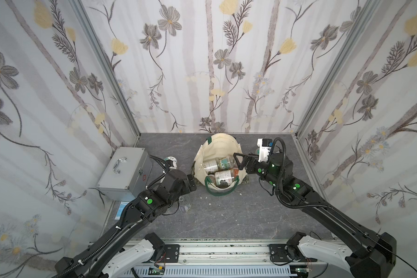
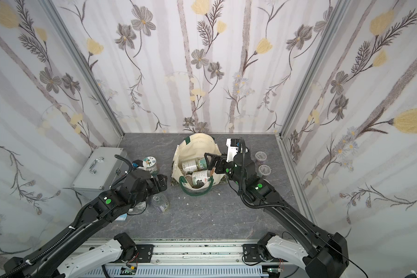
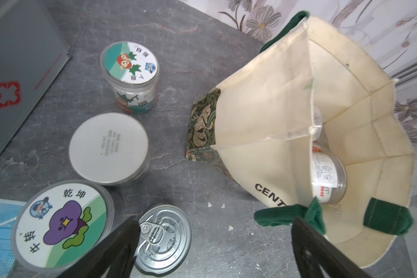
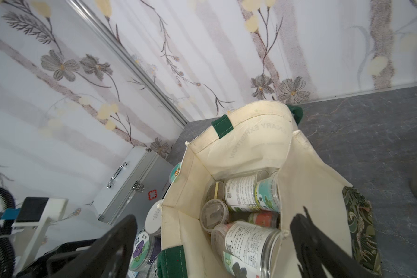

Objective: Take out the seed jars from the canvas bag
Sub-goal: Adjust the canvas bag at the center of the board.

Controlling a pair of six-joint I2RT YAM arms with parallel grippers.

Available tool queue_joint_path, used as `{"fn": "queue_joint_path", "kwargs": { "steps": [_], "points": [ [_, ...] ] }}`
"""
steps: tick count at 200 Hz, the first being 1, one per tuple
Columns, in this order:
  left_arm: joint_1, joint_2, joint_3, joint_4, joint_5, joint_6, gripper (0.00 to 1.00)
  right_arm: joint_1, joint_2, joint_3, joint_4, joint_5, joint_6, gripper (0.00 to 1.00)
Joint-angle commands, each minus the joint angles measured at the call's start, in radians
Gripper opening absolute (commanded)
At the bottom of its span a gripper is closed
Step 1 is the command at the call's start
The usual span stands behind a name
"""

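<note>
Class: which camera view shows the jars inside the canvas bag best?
The right wrist view: it looks down into the canvas bag, showing several jars large, with labels visible. The left wrist view catches mainly one past the bag's wall; both top views show them small.

Both top views stare down from high over the near edge; both wrist cameras hover close, sharing the canvas bag.

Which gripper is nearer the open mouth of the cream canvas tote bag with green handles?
Right. The right gripper hangs open over the bag's mouth, above the clear labelled jars inside; the left gripper is open beside the bag, over the grey table.
</note>
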Motion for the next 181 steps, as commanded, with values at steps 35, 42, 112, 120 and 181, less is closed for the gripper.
{"fn": "queue_joint_path", "kwargs": {
  "steps": [35,42,112,120,181],
  "points": [
    [0.147,0.2,0.179,0.043,0.249,0.217,1.0,-0.226,0.046,0.02,-0.115,-0.256,0.2,1.0],
    [0.179,0.235,0.212,0.041,0.299,0.229,1.0,-0.251,0.043,0.006,-0.082,-0.323,0.195,1.0],
    [0.293,0.658,0.63,-0.074,0.528,0.346,0.96,-0.228,0.103,0.062,-0.024,-0.491,0.109,0.99],
    [0.293,0.71,0.687,-0.098,0.522,0.358,0.94,-0.205,0.115,0.09,-0.056,-0.467,0.081,0.99],
    [0.235,1.004,1.009,-0.304,0.399,0.482,0.55,-0.011,0.249,0.317,-0.375,-0.143,-0.106,0.99]
  ]
}}
